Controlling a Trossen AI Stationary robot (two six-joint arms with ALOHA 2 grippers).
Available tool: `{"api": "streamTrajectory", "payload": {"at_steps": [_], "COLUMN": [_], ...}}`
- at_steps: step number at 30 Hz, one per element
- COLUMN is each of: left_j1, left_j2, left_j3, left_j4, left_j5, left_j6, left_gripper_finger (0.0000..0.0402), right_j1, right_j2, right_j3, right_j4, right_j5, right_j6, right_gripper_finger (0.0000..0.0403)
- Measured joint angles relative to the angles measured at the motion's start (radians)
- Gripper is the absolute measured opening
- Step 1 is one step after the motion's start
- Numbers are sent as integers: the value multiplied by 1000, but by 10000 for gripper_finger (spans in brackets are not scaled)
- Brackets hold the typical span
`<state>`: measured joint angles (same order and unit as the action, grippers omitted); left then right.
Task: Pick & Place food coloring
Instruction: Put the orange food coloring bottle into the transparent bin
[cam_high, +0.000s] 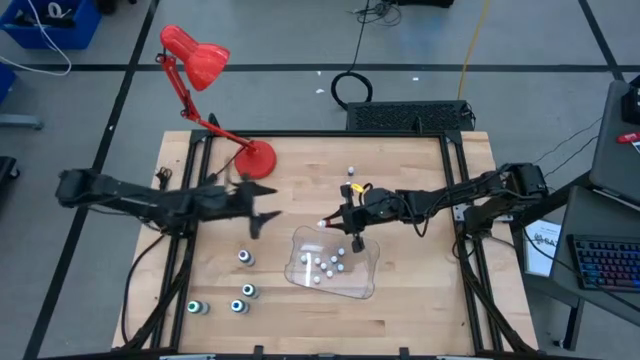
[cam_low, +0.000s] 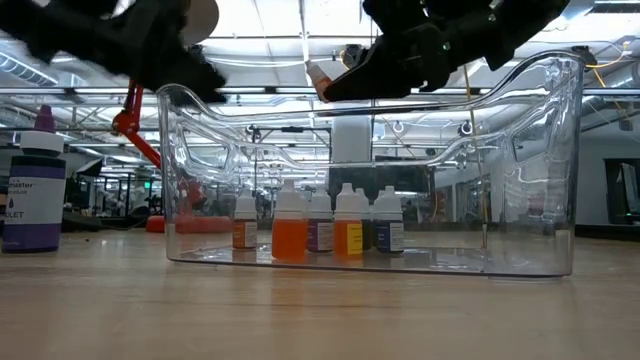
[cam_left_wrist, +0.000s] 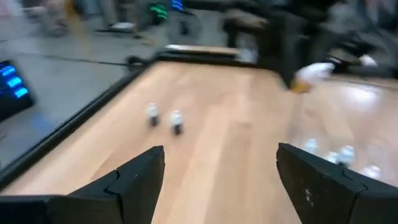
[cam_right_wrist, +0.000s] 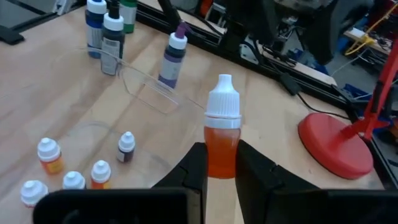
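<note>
Centre of the high frame: right gripper (cam_high: 352, 222) hangs over the clear tray's (cam_high: 368, 285) upper rim, jaws clamped on an orange dropper bottle (cam_right_wrist: 221, 134). Left gripper (cam_high: 262, 213) is moving fast, open, centre-left, empty. We judge an early release would bounce the bottle off the rim.

Orange white-capped bottle (cam_right_wrist: 222, 130), red lamp (cam_high: 205, 75), clear tray (cam_high: 368, 262), pale wood table (cam_high: 420, 310)
</note>
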<state>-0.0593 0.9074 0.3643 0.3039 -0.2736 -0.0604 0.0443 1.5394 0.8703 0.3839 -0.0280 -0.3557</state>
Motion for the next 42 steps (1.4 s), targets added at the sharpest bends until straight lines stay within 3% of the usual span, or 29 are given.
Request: {"api": "streamTrajectory", "payload": {"at_steps": [3, 8, 14, 20, 37, 42], "left_j1": [-6, -19, -87, -132, -104, -113], "left_j2": [156, 351, 494, 583, 655, 655], "left_j3": [195, 461, 618, 709, 736, 736], "left_j4": [-90, -419, -504, -520, -553, -569], "left_j5": [97, 103, 97, 5, -42, -42], "left_j6": [94, 128, 177, 254, 282, 287], "left_gripper_finger": [305, 305, 305, 305, 305, 278], "right_j1": [1, 1, 3, 3, 2, 1], "right_j2": [0, 0, 13, 61, 87, 87], "right_j3": [0, 0, 0, -1, -1, -1], "right_j4": [1, -5, 1, 27, 69, 69], "right_j5": [0, 0, 0, 0, 0, 0], "right_j6": [7, 29, 33, 31, 23, 21], "right_gripper_finger": [43, 43, 43, 42, 42, 42]}}
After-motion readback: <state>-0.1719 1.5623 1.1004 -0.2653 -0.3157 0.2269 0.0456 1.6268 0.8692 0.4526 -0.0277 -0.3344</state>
